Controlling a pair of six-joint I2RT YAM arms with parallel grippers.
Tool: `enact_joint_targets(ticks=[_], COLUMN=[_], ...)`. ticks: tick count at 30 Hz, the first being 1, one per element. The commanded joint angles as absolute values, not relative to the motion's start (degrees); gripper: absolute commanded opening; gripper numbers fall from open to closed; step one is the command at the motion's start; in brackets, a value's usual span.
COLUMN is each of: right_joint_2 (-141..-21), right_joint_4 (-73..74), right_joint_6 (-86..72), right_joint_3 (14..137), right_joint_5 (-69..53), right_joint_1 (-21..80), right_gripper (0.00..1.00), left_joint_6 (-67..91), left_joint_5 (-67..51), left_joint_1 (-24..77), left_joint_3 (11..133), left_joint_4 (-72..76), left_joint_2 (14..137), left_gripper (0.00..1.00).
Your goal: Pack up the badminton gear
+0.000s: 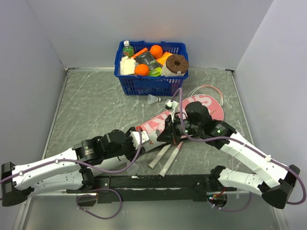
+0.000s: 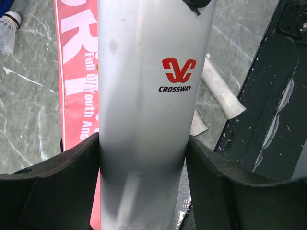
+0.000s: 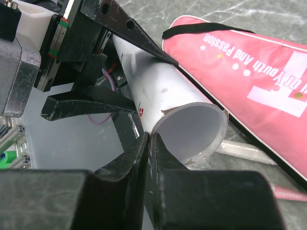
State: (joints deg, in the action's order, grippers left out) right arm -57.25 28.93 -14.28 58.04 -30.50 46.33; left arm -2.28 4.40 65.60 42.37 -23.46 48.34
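The grey table (image 1: 86, 110) has a smooth top with a marble pattern. The large pink racket-shaped cover (image 1: 215, 109) lies flat on it, from the centre to the far right; it looks like soft fabric with a black edge and white letters. At the far centre stands the blue plastic basket (image 1: 144, 86), with walls of open grid. The long white tube (image 2: 144, 120) is glossy and round, printed with a red logo and "CROSSWAY". It is held near the table centre, above the near end of the cover. The left gripper (image 2: 144, 141) clamps its body between two black fingers. The right gripper (image 3: 149, 139) is pinched on the rim of the open end, one finger outside the wall and one at the mouth. The thin racket head (image 1: 207, 92) is at the far end of the cover, and two white handles (image 1: 160, 155) stick out near the centre. One small white shuttlecock (image 1: 153, 99) lies on its side just in front of the basket.
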Motion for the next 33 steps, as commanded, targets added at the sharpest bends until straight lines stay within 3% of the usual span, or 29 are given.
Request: enact_joint_targets(ticks=[1, 2, 15, 33], right_joint_2=[-57.2, -57.0, -52.2, -45.6], right_joint_4=[25.7, 25.8, 24.1, 27.5], right_joint_6=[-14.7, -14.5, -12.7, -13.7], right_joint_3=[57.9, 57.8, 53.5, 50.4], right_joint_5=[-34.5, -34.9, -49.0, -44.6], right_joint_1=[46.2, 46.1, 37.9, 31.0], right_gripper=[0.03, 0.00, 0.00, 0.00], left_joint_6=[-1.4, -1.4, -0.4, -0.6], left_joint_5=[4.8, 5.0, 5.4, 4.4], left_joint_1=[66.4, 66.5, 69.3, 71.5], left_joint_3=[42.4, 42.4, 41.3, 39.6], left_joint_4=[-19.1, -19.0, -17.8, -17.4], left_joint_2=[48.2, 48.2, 47.5, 44.6], left_gripper=[0.01, 0.01, 0.01, 0.01])
